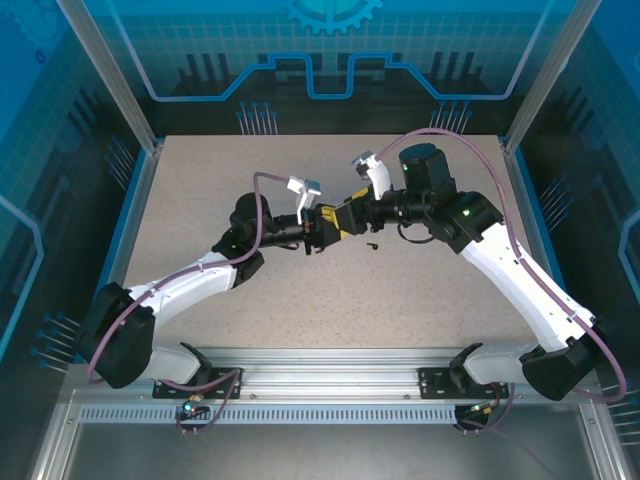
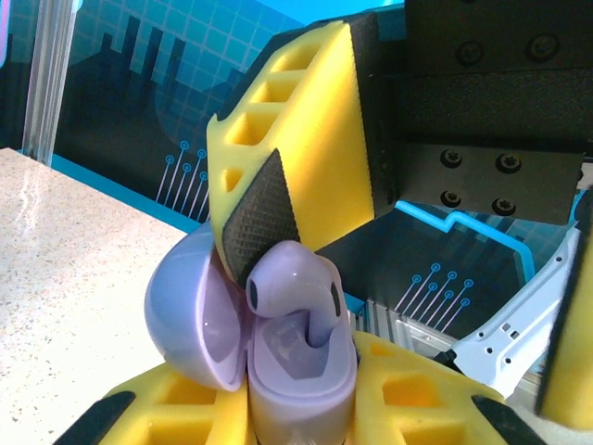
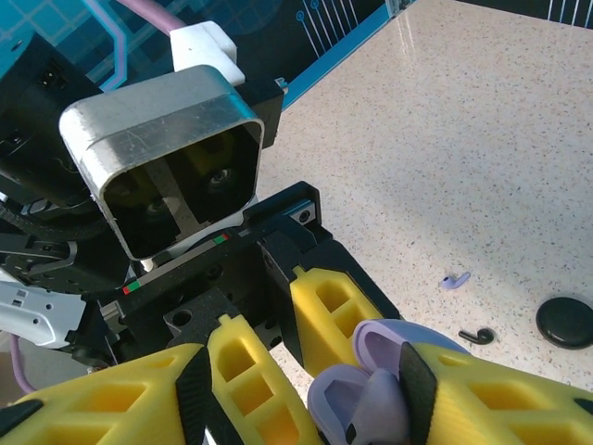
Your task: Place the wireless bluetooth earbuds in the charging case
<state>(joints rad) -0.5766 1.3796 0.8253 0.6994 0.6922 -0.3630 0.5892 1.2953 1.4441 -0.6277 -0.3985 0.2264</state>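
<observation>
From above, your left pincer (image 1: pixel 314 238) and right pincer (image 1: pixel 346 218) meet nose to nose over the middle of the desk (image 1: pixel 200 180).

At the left wrist, you see the left pincer pinching the lavender charging case (image 2: pixel 301 389), its lid (image 2: pixel 185 320) swung open to the left. One earbud (image 2: pixel 295 287) stands in its well, seemingly not fully seated. A right pincer pad (image 2: pixel 264 218) touches it, jaws spread.

At the right wrist, the second earbud (image 3: pixel 454 280) lies on the desk, well apart from the case. Roughly half the job looks left.

Lilac case (image 2: pixel 301 399) open; earbud (image 2: pixel 295 286) stem in socket; other earbud (image 3: pixel 454 279) loose.
</observation>
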